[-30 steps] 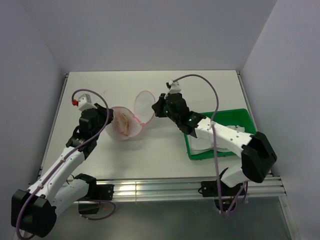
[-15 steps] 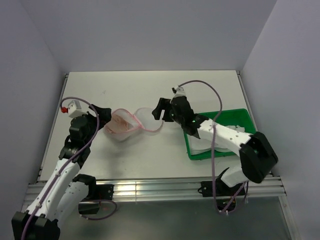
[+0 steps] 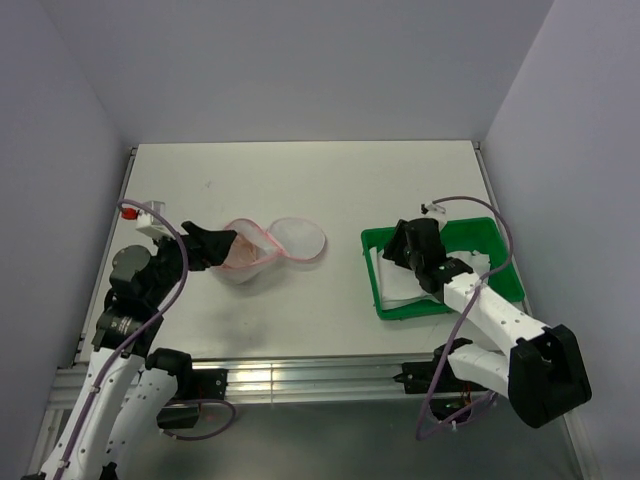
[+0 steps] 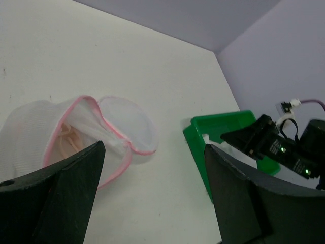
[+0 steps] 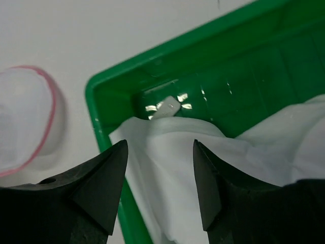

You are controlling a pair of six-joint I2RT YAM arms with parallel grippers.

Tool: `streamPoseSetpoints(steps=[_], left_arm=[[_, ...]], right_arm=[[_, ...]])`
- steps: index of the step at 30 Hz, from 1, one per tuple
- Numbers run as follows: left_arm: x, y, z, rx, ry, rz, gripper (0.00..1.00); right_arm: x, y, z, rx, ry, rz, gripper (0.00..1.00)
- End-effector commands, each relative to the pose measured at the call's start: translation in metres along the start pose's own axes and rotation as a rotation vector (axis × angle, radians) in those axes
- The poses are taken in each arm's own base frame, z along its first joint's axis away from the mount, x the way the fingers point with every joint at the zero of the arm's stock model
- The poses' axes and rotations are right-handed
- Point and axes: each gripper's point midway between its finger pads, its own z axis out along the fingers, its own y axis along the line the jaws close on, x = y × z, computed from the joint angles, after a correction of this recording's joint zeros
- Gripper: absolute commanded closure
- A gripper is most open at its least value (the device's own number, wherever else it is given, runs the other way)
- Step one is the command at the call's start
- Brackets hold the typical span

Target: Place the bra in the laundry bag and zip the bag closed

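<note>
At the near edge, both arms reach out from their bases, and neither holds anything. On the left, the left gripper (image 4: 152,152) hangs just beside the bag (image 4: 129,124) with its jaws spread wide and the bag's mesh and the table showing between them. It is aimed at the fuller half, probably so it can pin or lift that side when the closing starts. The bra (image 4: 68,140) lies inside that half as a peach fold behind the mesh. The other half lies flat beside it, mouth up, joined at the pink trim. By the look of it the placing is done and the zipping is not.

Over to the right, the right gripper (image 5: 160,147) hovers above the tray (image 5: 228,56), jaws parted with nothing between them. It is well apart from the bag. A white cloth (image 5: 203,152) lies crumpled in the tray under it, along with a small pale tag (what it is, I cannot tell).

Nothing stands between the left gripper and the bag. The right one must first clear the tray's rim. I cannot make out the zip pull, which would likely make the next grasp tricky. Beyond all this the table (image 3: 300,170) runs bare to the back wall.
</note>
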Motion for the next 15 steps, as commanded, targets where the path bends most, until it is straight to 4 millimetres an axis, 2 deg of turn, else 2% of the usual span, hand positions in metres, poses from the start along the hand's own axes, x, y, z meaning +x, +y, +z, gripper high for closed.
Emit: streamPoseSetpoints(steps=[1,4,8,11,12,15], left_arm=[[0.012,-0.017,-0.015,0.102,0.086,0.112,0.14],[0.021,0.005,-0.017,0.023,0.083,0.139,0.14],[0.018,0.002,-0.022,0.036,0.062,0.152,0.14],[0.017,0.002,-0.025,0.033,0.05,0.151,0.14],[0.018,0.003,-0.025,0.033,0.052,0.15,0.14],[0.02,0.005,-0.024,0.029,0.058,0.146,0.15]], right_arm=[[0.009,-0.01,0.003,0.027,0.049,-0.024,0.38],[0.01,0.009,0.002,-0.072,0.062,0.019,0.41],[0.013,0.007,0.004,-0.066,0.063,0.028,0.47],[0.025,0.004,0.009,-0.067,0.087,0.038,0.51],[0.031,0.007,0.009,-0.09,0.11,0.037,0.55],[0.041,0.011,0.013,-0.12,0.14,0.043,0.56]])
